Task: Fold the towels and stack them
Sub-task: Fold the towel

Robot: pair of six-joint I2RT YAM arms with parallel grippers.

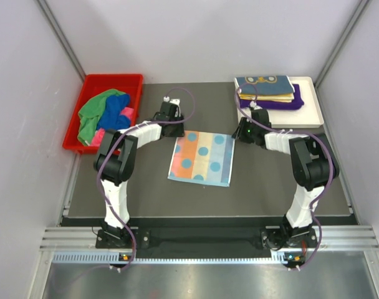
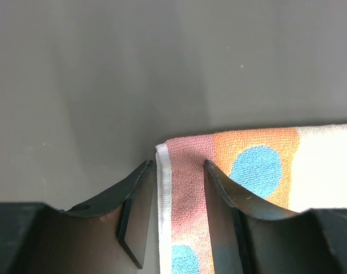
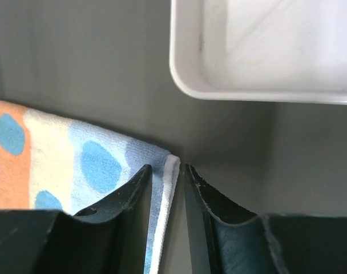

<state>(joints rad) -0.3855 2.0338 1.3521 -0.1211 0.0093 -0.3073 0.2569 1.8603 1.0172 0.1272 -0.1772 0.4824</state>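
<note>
The orange-pink towel with teal dots (image 1: 202,157) lies flat and unfolded in the middle of the dark mat. My left gripper (image 1: 177,131) is at its far left corner; in the left wrist view the open jaws (image 2: 179,165) straddle that corner of the towel (image 2: 259,165). My right gripper (image 1: 239,134) is at the far right corner; its jaws (image 3: 168,168) stand narrowly apart around the white hem of the towel (image 3: 59,154). A folded stack, navy with yellow lettering (image 1: 264,84) over yellow (image 1: 267,96) and purple (image 1: 270,104), lies on the white tray (image 1: 311,106).
A red bin (image 1: 90,81) at the far left holds crumpled green (image 1: 93,115), blue (image 1: 118,109) and pink (image 1: 124,115) towels. The white tray's corner (image 3: 265,51) is just beyond the right gripper. White walls enclose the table.
</note>
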